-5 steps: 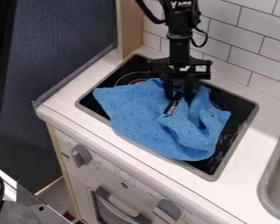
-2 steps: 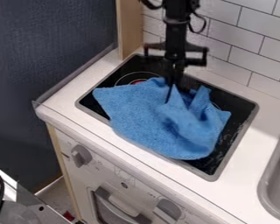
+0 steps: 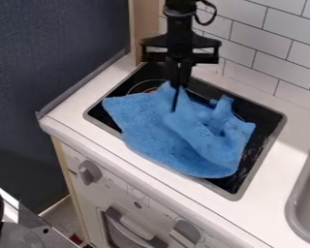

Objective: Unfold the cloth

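Note:
The black gripper (image 3: 178,87) hangs over the back part of the stove, its fingers close together and shut on a raised peak of the blue cloth. The blue cloth (image 3: 145,118) lies over much of the dark stove top, its left part spread fairly flat. From the gripper a lifted fold runs down toward the right, and the right part is bunched with creases. A small upright tuft stands at its back right.
The black stove top (image 3: 264,118) has a grey rim and is set in the white counter (image 3: 212,213). A grey sink (image 3: 306,198) lies at the right edge. White wall tiles (image 3: 261,48) and a wooden post (image 3: 143,29) stand behind.
The gripper has closed on the cloth and moved up and to the left. A fold of cloth has been pulled up into a peak along with it.

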